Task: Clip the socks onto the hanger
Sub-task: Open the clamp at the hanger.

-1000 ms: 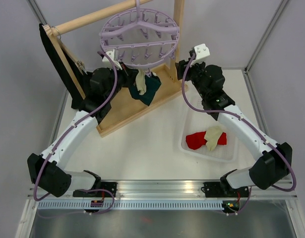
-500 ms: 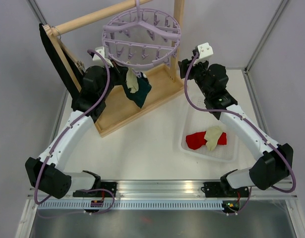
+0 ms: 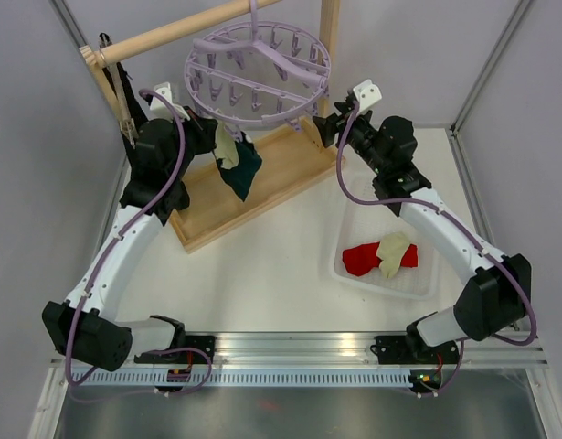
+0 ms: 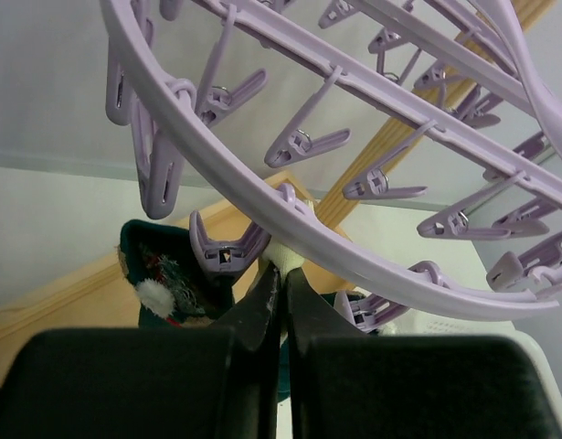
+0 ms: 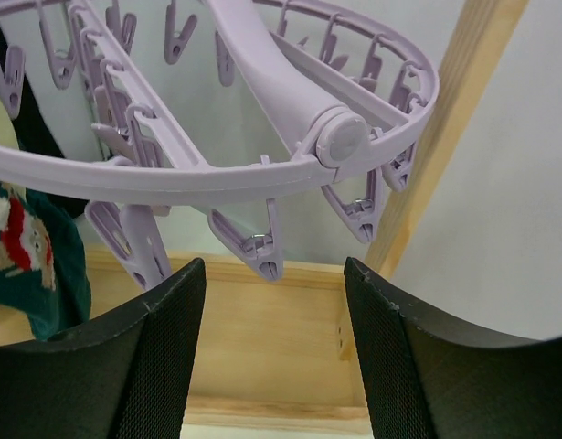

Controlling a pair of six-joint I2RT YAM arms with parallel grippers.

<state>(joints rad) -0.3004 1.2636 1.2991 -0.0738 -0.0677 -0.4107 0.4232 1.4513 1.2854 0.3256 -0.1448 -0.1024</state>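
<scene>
Lavender plastic fills the upper middle of the overhead view: the hanger point(image 3: 255, 62) hangs on the wooden rack point(image 3: 235, 215), and we judge ourselves mid-clipping. Our left gripper point(image 4: 282, 273) is pressed together on a sliver of the cream sock point(image 3: 226, 144), right under a clip point(image 4: 227, 247) on the outer ring. A teal sock point(image 3: 242, 174) dangles beside it. Our right gripper point(image 5: 273, 270) stands spread below the ring, holding nothing. Next, we think, a clip must be squeezed apart and the cuff fed in. More socks point(image 3: 381, 254) wait in the tray point(image 3: 340, 267) at lower right. Space is tight among ring, clips and post; open room lies toward the frame's centre.
</scene>
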